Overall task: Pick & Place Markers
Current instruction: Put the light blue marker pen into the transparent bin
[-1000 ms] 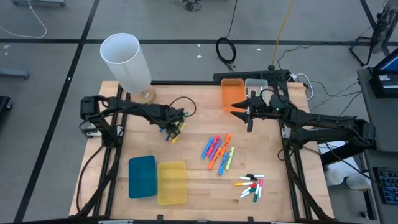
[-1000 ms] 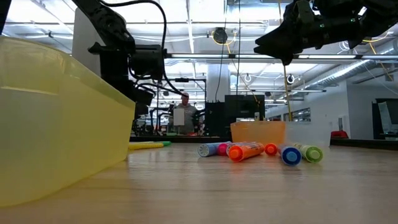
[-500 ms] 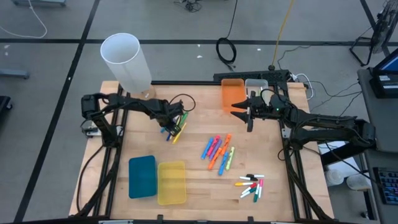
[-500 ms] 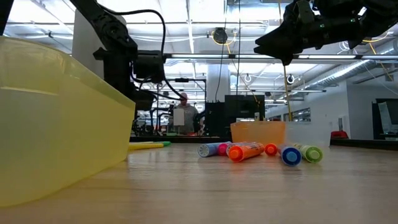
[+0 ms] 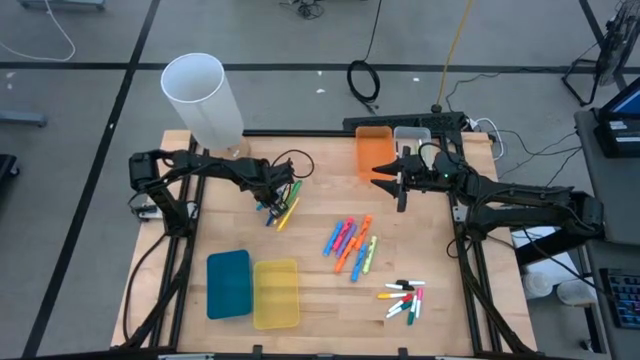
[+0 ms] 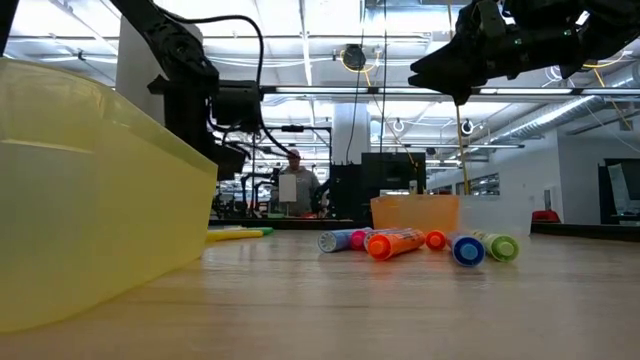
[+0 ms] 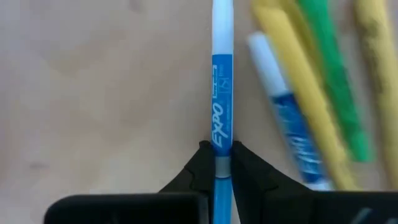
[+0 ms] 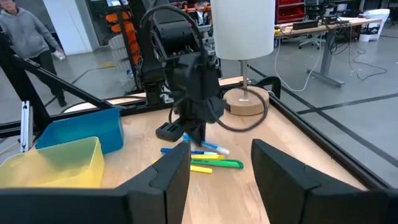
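While the left pincer clenched a blue marker lying on the counter beside yellow and green ones, apparently for lifting, the right pincer waited released near the orange bin.

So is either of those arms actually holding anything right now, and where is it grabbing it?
Yes. The left gripper pinches a thin blue Expo marker low on its barrel, beside the other markers on the table. The right gripper is open and empty.
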Motion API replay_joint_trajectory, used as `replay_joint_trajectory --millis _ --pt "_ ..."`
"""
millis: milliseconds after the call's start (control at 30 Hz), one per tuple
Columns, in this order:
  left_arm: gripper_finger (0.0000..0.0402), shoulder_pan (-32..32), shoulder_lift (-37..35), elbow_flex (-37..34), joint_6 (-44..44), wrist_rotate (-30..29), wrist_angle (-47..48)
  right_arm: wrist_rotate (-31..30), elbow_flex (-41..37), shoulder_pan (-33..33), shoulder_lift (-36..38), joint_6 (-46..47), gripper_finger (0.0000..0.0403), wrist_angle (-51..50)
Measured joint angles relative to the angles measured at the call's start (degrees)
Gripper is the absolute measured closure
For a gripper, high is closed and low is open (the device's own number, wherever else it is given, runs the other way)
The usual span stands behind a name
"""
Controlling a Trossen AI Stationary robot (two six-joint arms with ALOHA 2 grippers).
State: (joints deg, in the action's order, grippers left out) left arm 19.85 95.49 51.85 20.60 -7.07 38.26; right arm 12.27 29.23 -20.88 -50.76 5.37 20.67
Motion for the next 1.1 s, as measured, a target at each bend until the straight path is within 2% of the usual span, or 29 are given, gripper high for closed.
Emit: replay_joint_trajectory --millis 100,267,333,467,667,833,967,1100 --pt "0.0369 -0.2 -3.9 1.6 -0.8 -3.2 -0.4 0.0 0.0 0.0 0.0 0.0 0.0245 -0.2" --pt "0.0370 -0.8 -12.1 2.1 -2.6 -3.5 -3.6 -0.3 -0.4 0.0 -0.8 0.2 0.0245 1.0" --pt "0.0371 -1.5 -15.4 2.2 -4.1 -3.5 -8.0 -0.3 -1.5 0.0 -2.3 1.4 0.0245 3.7" --pt "0.0367 -4.1 -20.0 2.3 -9.3 -2.9 -16.9 -0.3 -3.2 0.3 -7.7 2.1 0.0245 14.0" --pt "0.0371 -8.1 -22.2 2.4 -16.9 0.2 -32.3 -0.3 -2.7 2.8 -17.6 0.4 0.0242 30.6" --pt "0.0366 -10.8 -22.2 2.4 -23.1 3.1 -37.5 -0.2 0.6 5.5 -24.4 -1.4 0.0204 37.8" --pt "0.0371 -12.2 -21.8 2.4 -23.9 3.6 -38.1 -0.2 5.5 7.1 -27.9 -1.6 0.0160 38.2" --pt "0.0371 -12.8 -21.8 2.4 -23.9 3.6 -38.3 -0.2 10.6 8.4 -31.5 -1.6 0.0135 38.3"
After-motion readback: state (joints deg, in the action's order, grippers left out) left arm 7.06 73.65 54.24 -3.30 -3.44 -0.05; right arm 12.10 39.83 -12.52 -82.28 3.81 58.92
